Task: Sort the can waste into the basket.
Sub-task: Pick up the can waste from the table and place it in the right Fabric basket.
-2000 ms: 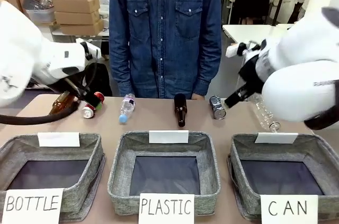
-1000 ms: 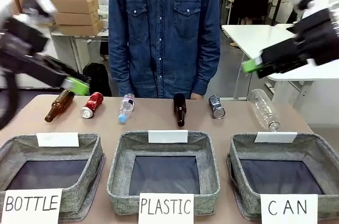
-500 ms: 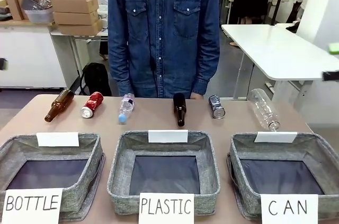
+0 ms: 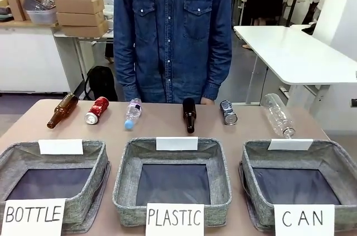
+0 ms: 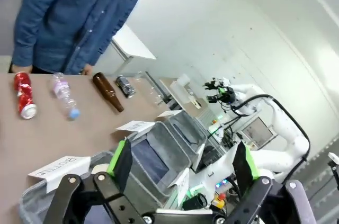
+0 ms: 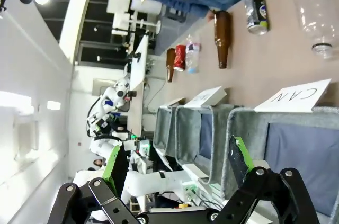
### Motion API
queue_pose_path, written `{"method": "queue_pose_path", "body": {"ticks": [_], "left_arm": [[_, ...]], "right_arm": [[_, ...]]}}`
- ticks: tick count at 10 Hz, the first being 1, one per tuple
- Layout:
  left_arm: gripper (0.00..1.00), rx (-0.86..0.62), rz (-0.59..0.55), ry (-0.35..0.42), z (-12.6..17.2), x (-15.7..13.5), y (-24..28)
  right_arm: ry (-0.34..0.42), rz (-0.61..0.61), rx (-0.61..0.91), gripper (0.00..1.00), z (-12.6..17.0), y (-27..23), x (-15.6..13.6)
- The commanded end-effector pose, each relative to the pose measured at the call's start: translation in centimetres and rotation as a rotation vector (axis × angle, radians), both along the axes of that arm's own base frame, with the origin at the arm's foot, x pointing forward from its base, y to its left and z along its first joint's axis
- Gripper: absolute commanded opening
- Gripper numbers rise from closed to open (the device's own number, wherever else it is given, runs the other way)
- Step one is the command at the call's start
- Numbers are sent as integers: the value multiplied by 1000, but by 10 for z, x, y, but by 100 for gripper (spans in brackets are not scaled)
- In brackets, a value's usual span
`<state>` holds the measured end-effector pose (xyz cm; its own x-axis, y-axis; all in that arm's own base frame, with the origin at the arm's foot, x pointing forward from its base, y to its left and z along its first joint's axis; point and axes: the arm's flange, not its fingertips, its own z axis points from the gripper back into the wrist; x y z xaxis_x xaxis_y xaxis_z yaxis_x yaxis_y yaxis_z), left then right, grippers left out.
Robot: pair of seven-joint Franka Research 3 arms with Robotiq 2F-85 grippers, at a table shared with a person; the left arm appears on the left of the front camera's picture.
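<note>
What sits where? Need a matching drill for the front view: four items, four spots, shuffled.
Items:
1. red can
2. dark can
3. CAN basket
4. large clear bottle

Spots:
A. near row, right end, nothing in it
B. far row, second from the left
C. far row, right end
D. far row, second from the right

Pairs: 1-B, 2-D, 3-A, 4-C

The red can and the dark can are glossy metal. The CAN basket is rough grey cloth, its sign matt white paper.
</note>
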<state>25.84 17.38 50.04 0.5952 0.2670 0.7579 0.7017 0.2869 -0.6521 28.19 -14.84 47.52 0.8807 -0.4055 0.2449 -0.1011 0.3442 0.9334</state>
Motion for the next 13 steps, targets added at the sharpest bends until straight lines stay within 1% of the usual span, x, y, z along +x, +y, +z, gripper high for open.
{"method": "queue_pose_path", "body": {"ticks": [1, 7, 8, 9, 10, 11, 12, 13], "left_arm": [[100, 7, -40, -55, 15, -3, -8], [100, 7, -40, -55, 15, -3, -8], [100, 7, -40, -55, 15, -3, -8], [100, 7, -40, -55, 15, -3, -8], [100, 7, -40, -55, 15, -3, -8], [100, 7, -40, -55, 15, -3, -8], [100, 7, -40, -55, 15, -3, -8], [100, 7, -40, -55, 15, -3, -8]], "right_arm": [[-20, 24, 23, 100, 5, 0, -4], [-20, 24, 23, 100, 5, 0, -4], [17, 20, 19, 100, 3, 1, -9], [138, -111, -129, 100, 17, 16, 12], [177, -131, -319, 100, 33, 44, 38], [159, -136, -475, 100, 47, 79, 72], [133, -128, -567, 100, 54, 107, 99], [152, -94, -593, 100, 55, 134, 123]]}}
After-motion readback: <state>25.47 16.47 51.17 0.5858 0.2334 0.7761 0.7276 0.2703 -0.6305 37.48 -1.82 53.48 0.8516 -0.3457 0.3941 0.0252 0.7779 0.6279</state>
